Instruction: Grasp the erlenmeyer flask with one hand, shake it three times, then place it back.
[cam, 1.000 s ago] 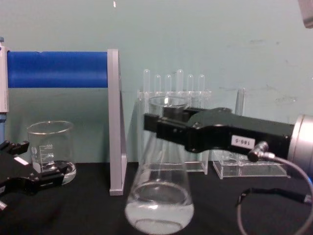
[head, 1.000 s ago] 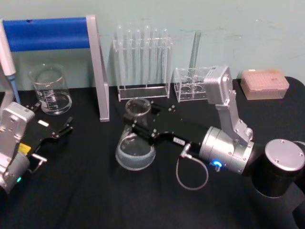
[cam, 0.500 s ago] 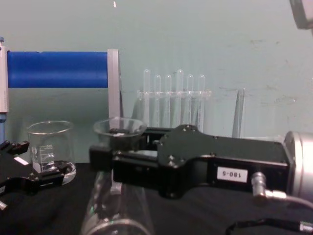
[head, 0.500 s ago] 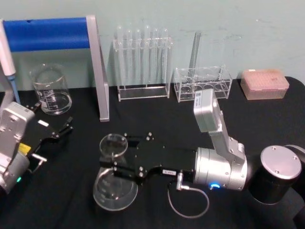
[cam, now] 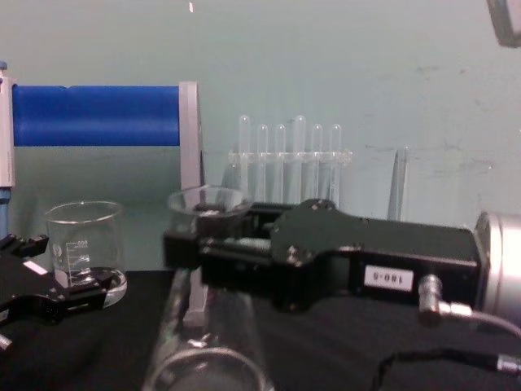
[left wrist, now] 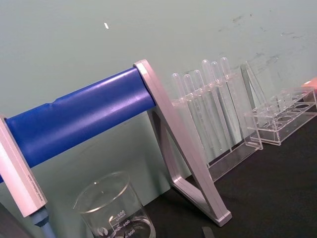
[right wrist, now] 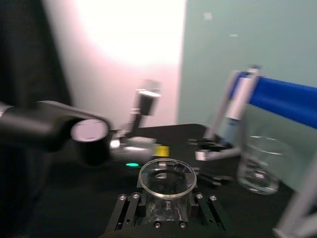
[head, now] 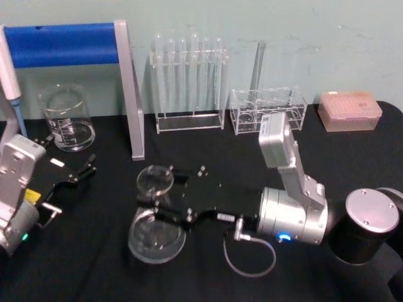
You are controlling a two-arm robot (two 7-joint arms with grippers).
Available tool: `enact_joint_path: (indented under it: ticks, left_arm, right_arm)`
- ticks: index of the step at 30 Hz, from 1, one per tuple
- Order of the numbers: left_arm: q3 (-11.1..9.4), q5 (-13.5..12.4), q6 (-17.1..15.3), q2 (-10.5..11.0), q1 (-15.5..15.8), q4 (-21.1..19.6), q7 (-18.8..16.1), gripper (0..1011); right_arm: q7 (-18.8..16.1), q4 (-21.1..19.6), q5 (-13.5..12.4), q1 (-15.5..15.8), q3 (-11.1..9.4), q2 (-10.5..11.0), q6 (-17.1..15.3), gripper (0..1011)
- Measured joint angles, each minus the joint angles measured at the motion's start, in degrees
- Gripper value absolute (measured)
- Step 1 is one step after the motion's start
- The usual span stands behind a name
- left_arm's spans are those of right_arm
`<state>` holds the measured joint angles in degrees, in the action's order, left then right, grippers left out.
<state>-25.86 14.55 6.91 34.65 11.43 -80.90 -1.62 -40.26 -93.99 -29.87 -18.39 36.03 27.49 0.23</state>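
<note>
Glass erlenmeyer flask [head: 155,236] swung rightward, hand [head: 154,200] clamped

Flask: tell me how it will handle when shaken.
Clear glass flask is probably fragile; a knock on the table could crack it. Its smooth neck may slip in the right gripper, which clamps only there. The wide base likely makes it swing. The left gripper sits parked.

Even indoor light; white glare in right wrist view.
</note>
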Motion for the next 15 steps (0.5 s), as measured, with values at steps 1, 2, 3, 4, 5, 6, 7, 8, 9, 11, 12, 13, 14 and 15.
enact_joint_path:
  ticks: [1, 2, 3, 4, 5, 6, 7, 8, 9, 11, 12, 13, 14, 15]
  left_arm:
    - [0.0, 0.0, 0.0, 0.0, 0.0, 0.0, 0.0, 1001]
    - [0.0, 0.0, 0.0, 0.0, 0.0, 0.0, 0.0, 1001]
    - [0.0, 0.0, 0.0, 0.0, 0.0, 0.0, 0.0, 1001]
    - [0.0, 0.0, 0.0, 0.0, 0.0, 0.0, 0.0, 1001]
    - [0.0, 0.0, 0.0, 0.0, 0.0, 0.0, 0.0, 1001]
    - [0.0, 0.0, 0.0, 0.0, 0.0, 0.0, 0.0, 1001]
    - [0.0, 0.0, 0.0, 0.0, 0.0, 0.0, 0.0, 1001]
    - [0.0, 0.0, 0.0, 0.0, 0.0, 0.0, 0.0, 1000]
    - [0.0, 0.0, 0.0, 0.0, 0.0, 0.0, 0.0, 1001]
    - [0.0, 0.0, 0.0, 0.0, 0.0, 0.0, 0.0, 1001]
    - [0.0, 0.0, 0.0, 0.0, 0.0, 0.0, 0.0, 1001]
    - [0.0, 0.0, 0.0, 0.0, 0.0, 0.0, 0.0, 1001]
    - [0.0, 0.0, 0.0, 0.0, 0.0, 0.0, 0.0, 1001]
    - [0.0, 0.0, 0.0, 0.0, 0.0, 0.0, 0.0, 1001]
  right_arm:
    - [0.88, 0.28, 0.07, -0.04, -0.28, -0.16, 0.02, 449]
    - [1.62, 0.46, 0.15, -0.07, -0.49, -0.29, 0.02, 449]
    - [3.52, 0.89, 0.52, -0.11, -1.01, -0.63, 0.04, 449]
    - [4.53, 1.11, 0.79, -0.11, -1.29, -0.85, 0.07, 449]
    - [5.43, 1.3, 1.07, -0.11, -1.6, -1.06, 0.12, 449]
    - [7.72, 1.7, 1.79, -0.08, -2.39, -1.6, 0.15, 449]
    - [9.05, 1.89, 2.26, -0.01, -2.85, -1.89, 0.15, 449]
    - [10.48, 2.11, 2.69, 0.08, -3.32, -2.2, 0.1, 449]
    - [13.28, 2.5, 3.65, 0.34, -4.3, -2.91, -0.13, 449]
    - [15.96, 2.83, 4.52, 0.58, -5.28, -3.6, -0.47, 449]
    - [18.39, 3.09, 5.36, 0.79, -6.14, -4.29, -0.79, 449]
    - [19.71, 3.23, 5.83, 0.91, -6.59, -4.65, -0.96, 449]
    - [20.76, 3.33, 6.26, 1.01, -6.98, -4.96, -1.11, 449]
    - [22.47, 3.45, 6.79, 1.17, -7.51, -5.4, -1.36, 449]
